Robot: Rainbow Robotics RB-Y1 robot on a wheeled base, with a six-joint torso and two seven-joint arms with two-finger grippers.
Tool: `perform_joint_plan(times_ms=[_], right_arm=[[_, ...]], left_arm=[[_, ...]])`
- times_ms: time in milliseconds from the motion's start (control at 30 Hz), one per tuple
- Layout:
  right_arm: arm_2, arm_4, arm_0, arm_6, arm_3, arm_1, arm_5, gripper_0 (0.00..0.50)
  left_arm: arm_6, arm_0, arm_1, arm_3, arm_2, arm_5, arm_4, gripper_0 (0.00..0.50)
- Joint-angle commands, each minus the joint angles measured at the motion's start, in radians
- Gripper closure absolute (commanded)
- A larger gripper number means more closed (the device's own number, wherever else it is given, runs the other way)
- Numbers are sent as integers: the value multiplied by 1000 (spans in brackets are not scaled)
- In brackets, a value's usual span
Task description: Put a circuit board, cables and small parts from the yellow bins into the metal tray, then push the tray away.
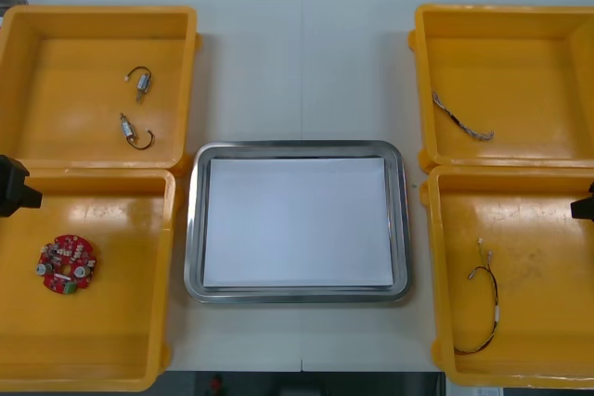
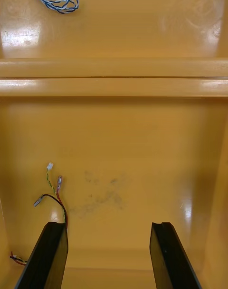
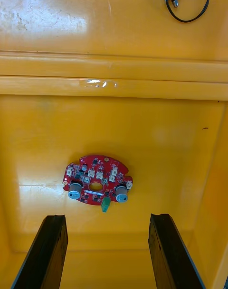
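The metal tray point(image 1: 297, 296), white inside, sits mid-surface point(image 1: 297, 62) between four yellow bins point(image 1: 190, 90). At its 8 o'clock the red circuit board point(image 1: 67, 263) lies flat in the near-left bin point(image 1: 111, 322). The left pincer point(image 3: 107, 218) hovers over that bin, spread wide and holding nothing. The right pincer point(image 2: 109, 225) hangs just as wide and empty over the near-right bin point(image 1: 548, 257) at 4 o'clock, beside a thin cable point(image 1: 483, 308), perhaps red, yellow and black. Two small metal parts point(image 1: 139, 83) rest at 10 o'clock, a blue and white cable point(image 1: 461, 121) at 2 o'clock.
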Motion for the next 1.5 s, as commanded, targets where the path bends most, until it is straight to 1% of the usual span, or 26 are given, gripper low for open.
perform_joint_plan(times_ms=[33, 1500], right_arm=[[-6, -8, 15, -40, -10, -36, 3, 0], [-6, -8, 15, -40, -10, -36, 3, 0]], left_arm=[[-84, 16, 43, -26, 27, 6, -9, 0], [-84, 16, 43, -26, 27, 6, -9, 0]])
